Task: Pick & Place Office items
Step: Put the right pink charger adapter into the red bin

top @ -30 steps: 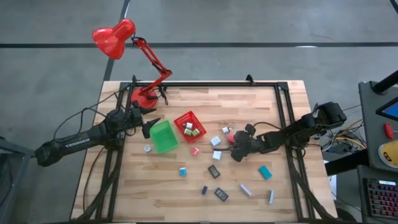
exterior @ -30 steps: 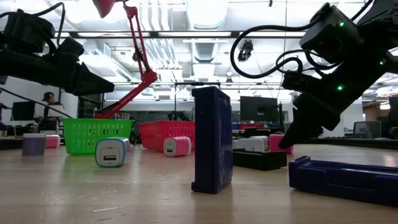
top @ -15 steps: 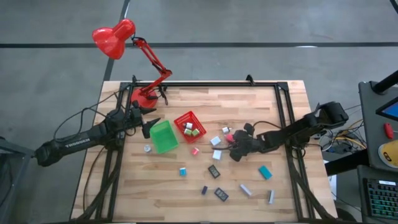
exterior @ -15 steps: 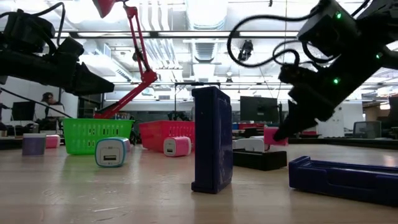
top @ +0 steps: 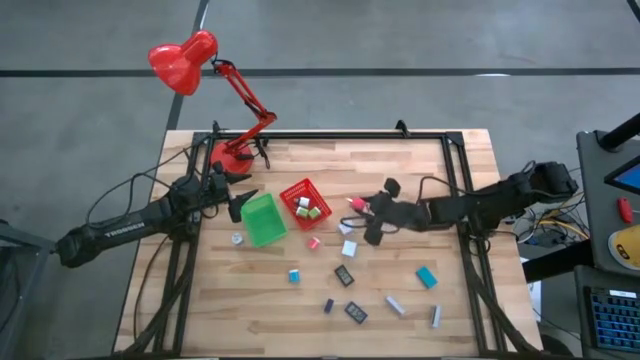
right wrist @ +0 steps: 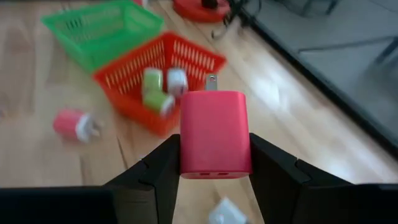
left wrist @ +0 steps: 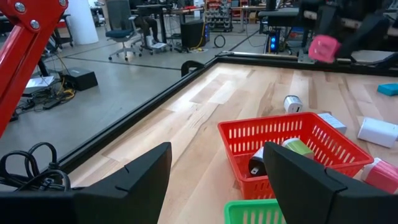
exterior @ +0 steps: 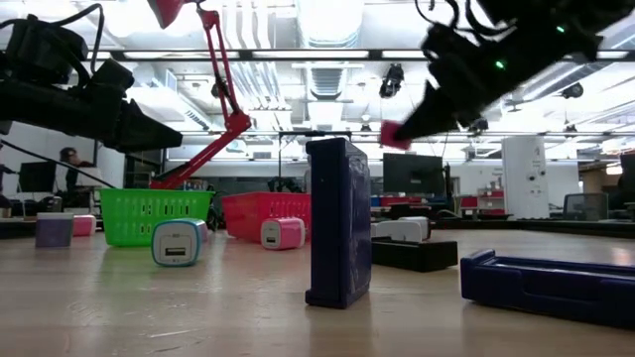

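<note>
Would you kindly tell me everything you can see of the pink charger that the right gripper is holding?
The pink charger is a small, smooth, plastic-looking block with rounded corners. One metal prong shows at its far end, and two slot-like ports face the wrist camera. The right gripper clamps it by two opposite sides, one dark finger on each. It hangs lifted off the table, touching nothing else, on the side of the red basket toward the right arm, near some white items.

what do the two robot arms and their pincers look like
Both arms are dark, slim and jointed, with black cables looping along them. The left pincer has two broad, flat, matte black fingers with angular tips. The right pincer has the same black wedge-shaped fingers; small green lights glow on that arm's wrist in the low view.
</note>
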You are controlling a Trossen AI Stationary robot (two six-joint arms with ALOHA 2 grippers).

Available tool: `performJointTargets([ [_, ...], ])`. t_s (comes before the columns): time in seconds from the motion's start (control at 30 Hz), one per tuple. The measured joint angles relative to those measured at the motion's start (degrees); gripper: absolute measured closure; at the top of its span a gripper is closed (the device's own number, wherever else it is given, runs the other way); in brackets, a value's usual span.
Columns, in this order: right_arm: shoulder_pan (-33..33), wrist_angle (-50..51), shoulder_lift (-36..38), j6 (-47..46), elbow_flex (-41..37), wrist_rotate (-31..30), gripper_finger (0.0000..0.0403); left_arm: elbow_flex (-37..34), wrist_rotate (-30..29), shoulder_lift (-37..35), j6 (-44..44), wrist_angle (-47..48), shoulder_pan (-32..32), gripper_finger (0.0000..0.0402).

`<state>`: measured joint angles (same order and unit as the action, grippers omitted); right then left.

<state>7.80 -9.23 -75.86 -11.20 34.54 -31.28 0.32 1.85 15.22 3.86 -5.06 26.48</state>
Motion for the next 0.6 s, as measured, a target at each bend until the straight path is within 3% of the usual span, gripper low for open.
performJointTargets([
  [0.3,-9.1,-3.9,-7.1,6.4,7.1,14.6,0.0241,0.0,0.0,0.1,0.0,0.1,0.0,0.0145],
  [0.6,-11.6,-3.4,-21.2,11.2,19.0,17.9,0.0245,0.0,0.0,0.4,0.0,0.0,0.0,0.0145],
])
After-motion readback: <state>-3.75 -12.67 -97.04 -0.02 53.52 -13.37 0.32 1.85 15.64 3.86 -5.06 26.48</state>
